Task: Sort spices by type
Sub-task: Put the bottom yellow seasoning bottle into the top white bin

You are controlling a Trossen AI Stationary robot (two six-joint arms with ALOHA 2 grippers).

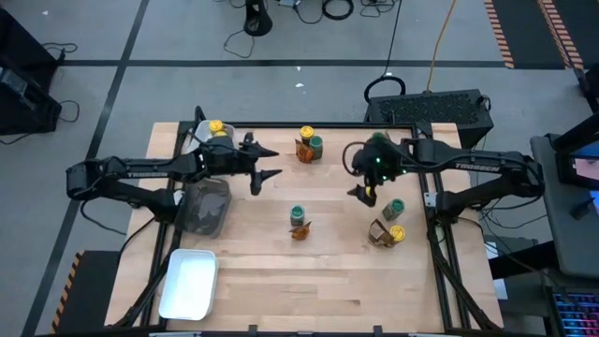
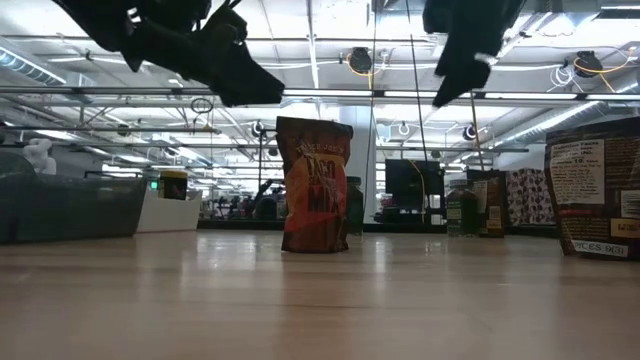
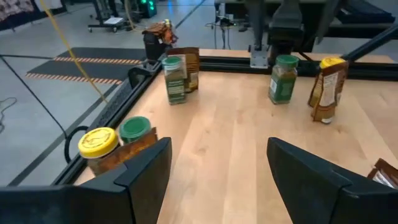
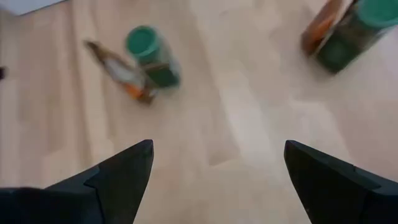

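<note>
The spices stand in small groups on the wooden table. At the far middle are a yellow-lidded jar [image 1: 306, 134], a green-lidded jar [image 1: 316, 143] and a packet. In the middle, a green-lidded jar [image 1: 297, 213] stands by an orange-brown packet [image 1: 301, 230]. At the right are a green-lidded jar [image 1: 395, 206], a packet [image 1: 379, 234] and a yellow-lidded jar [image 1: 397, 234]. Another yellow-lidded jar [image 1: 215, 127] stands in the far-left white tray. My left gripper [image 1: 274, 162] hangs open above the table, left of the far group. My right gripper [image 1: 356, 175] hangs open, tipped down, right of centre.
A dark grey tray [image 1: 208, 208] lies at the table's left and a white tray [image 1: 190, 283] at the near left corner. Another green-lidded jar with a packet [image 3: 175, 73] stands by the far right edge. Bare wood lies between the groups.
</note>
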